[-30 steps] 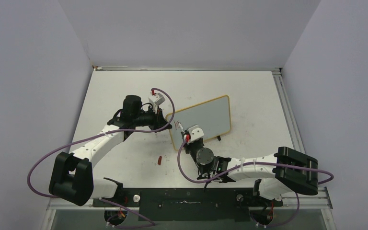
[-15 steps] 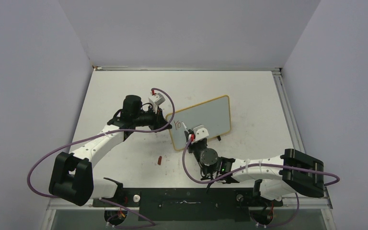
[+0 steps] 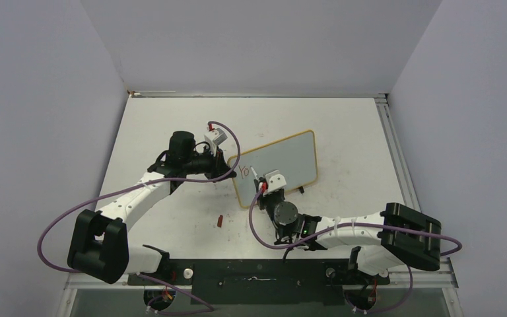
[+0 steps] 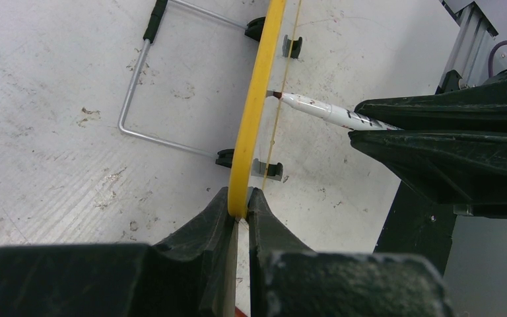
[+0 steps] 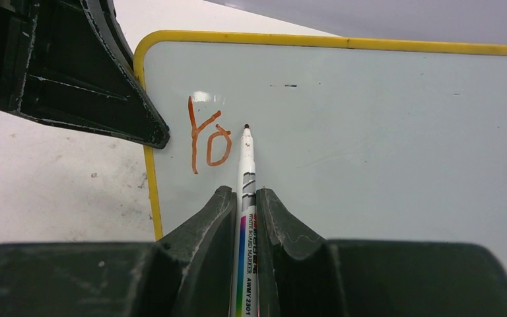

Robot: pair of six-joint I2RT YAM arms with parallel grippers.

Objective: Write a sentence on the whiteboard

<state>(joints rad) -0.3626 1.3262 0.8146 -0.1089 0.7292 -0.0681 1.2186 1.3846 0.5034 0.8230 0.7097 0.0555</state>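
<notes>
The whiteboard (image 3: 284,164) stands tilted on the table, its glossy grey face (image 5: 370,132) edged by a yellow rim (image 4: 257,112). My left gripper (image 3: 233,173) (image 4: 238,206) is shut on the rim at the board's left edge. My right gripper (image 3: 261,186) (image 5: 244,195) is shut on a white marker (image 5: 247,165) (image 4: 317,109). The marker's dark tip sits at the board face just right of the writing. Of the sentence, only the red letters "Yo" (image 5: 208,142) (image 3: 247,166) show, near the board's top-left corner.
A small red cap (image 3: 218,221) lies on the scuffed white tabletop in front of the board. The board's wire stand (image 4: 138,99) rests on the table behind it. Grey walls close in the table on three sides.
My right gripper has moved the marker a little to the right at the board's top-left corner, and the red "Yo" has come into view. The left gripper has stayed still.
</notes>
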